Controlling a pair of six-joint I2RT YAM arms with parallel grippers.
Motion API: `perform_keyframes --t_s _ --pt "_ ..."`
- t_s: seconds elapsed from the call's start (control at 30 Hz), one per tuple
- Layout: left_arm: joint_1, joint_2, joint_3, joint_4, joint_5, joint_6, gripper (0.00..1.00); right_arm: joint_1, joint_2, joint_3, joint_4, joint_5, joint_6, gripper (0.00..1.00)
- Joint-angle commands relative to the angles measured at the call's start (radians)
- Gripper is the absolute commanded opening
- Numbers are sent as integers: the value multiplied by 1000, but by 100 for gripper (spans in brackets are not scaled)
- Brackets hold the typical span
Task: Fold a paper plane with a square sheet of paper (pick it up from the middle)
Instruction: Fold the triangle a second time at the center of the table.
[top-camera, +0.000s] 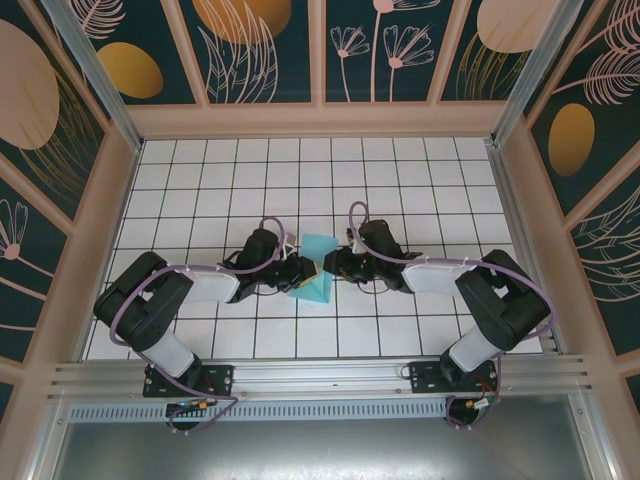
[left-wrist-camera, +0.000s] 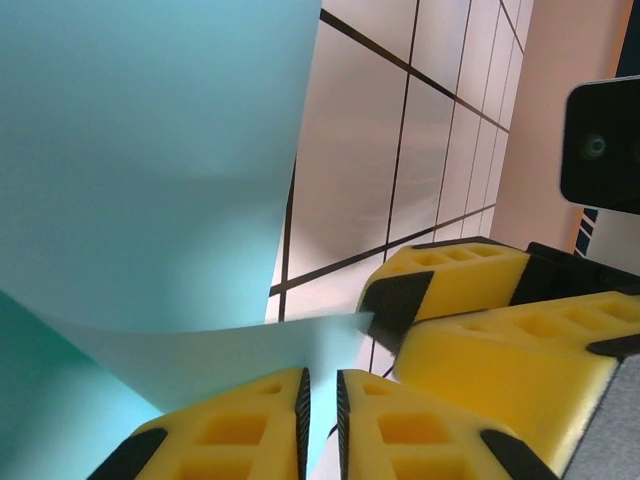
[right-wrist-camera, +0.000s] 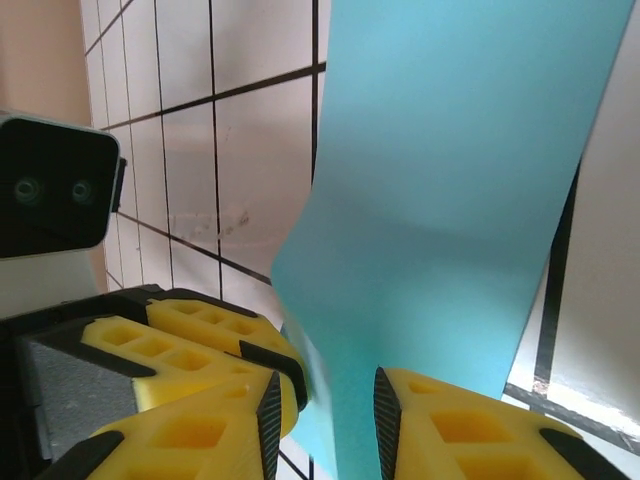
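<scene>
The light-blue square sheet of paper (top-camera: 316, 262) stands bent up off the tiles in the middle of the table, between both grippers. My left gripper (top-camera: 303, 270) is at its left side. In the left wrist view, the left gripper (left-wrist-camera: 320, 385) has its pads nearly together, with a lower edge of the sheet (left-wrist-camera: 150, 150) showing in the gap between them, not pinched. My right gripper (top-camera: 335, 265) faces it from the right. In the right wrist view, the right gripper (right-wrist-camera: 325, 395) has its jaws apart around a curled strip of the sheet (right-wrist-camera: 450, 200), with a gap at the left pad.
The white grid-tiled table (top-camera: 200, 180) is walled by a wooden frame with patterned panels. The two grippers are almost touching: the right one's yellow fingers (left-wrist-camera: 450, 290) show in the left wrist view, and the left one's fingers (right-wrist-camera: 200, 340) in the right wrist view.
</scene>
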Motion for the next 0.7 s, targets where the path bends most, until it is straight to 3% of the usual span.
perform_keyframes --t_s 0.0,0.67 --pt "-5 15 8 -7 -3 29 17 -8 -62 -12 3 61 -24 32" --pt "-6 20 6 4 8 31 10 0 48 14 70 -50 -40 26"
